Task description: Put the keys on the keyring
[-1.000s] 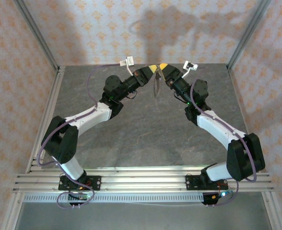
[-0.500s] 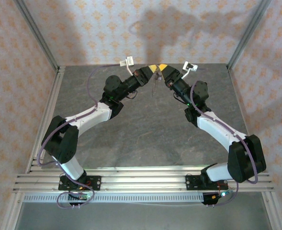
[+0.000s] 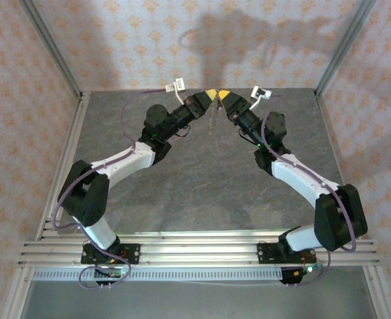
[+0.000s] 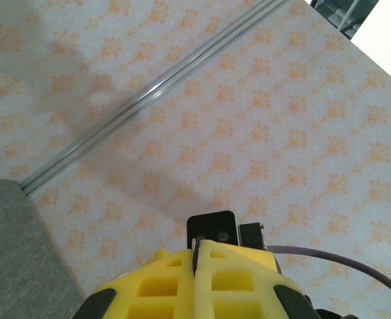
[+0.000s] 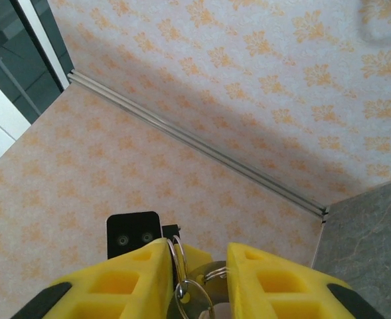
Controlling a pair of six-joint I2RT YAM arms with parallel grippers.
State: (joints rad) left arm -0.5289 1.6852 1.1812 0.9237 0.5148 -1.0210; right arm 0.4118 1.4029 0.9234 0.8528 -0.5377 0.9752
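Note:
Both arms are raised over the far middle of the table, and their yellow tips meet. My left gripper (image 3: 210, 96) (image 4: 196, 252) is shut on a thin metal edge of the keyring (image 4: 195, 244). In the right wrist view the keyring (image 5: 180, 258) is a silver wire ring that lies against the left finger. Smaller rings and the round silver head of the keys (image 5: 212, 284) fill the gap between the fingers. My right gripper (image 3: 224, 95) (image 5: 202, 247) has its jaws apart around them, and I cannot tell whether its pads press on the metal. The bunch (image 3: 212, 119) hangs below the tips.
The grey table (image 3: 202, 186) lies well below both grippers. Patterned walls stand close behind, with metal frame posts (image 3: 341, 46) at the corners. Each wrist view faces the other arm's black camera mount (image 4: 212, 229) (image 5: 134, 232).
The right gripper's jaws have narrowed around the keys. Its tip has moved slightly left toward the left gripper. The hanging bunch swung a little left.

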